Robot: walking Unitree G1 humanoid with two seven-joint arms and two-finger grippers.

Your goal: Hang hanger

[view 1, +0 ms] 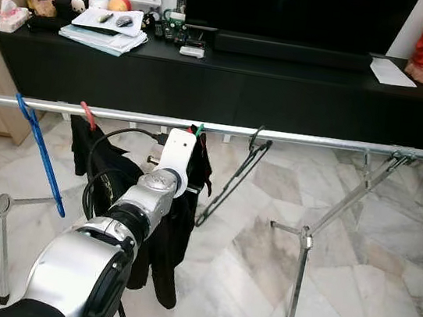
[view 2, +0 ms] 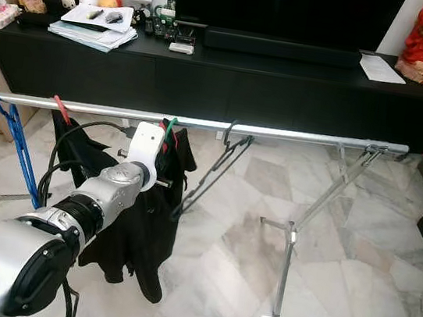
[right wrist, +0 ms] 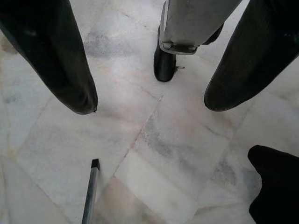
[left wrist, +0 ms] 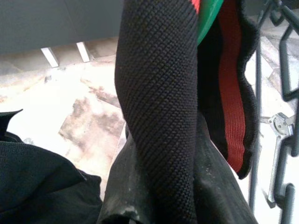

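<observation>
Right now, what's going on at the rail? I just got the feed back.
The left arm is raised to the metal rail, with its left gripper pressed into the black garment that hangs there on a green hanger. A blue hanger, a red one and an empty black hanger hang on the same rail. The right gripper is open, idle, pointing at the marble floor.

A home living room: marble floor, black TV console, television, clothes rail

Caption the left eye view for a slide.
Left arm raised to black garment on green hanger hooked over metal rail.
</observation>
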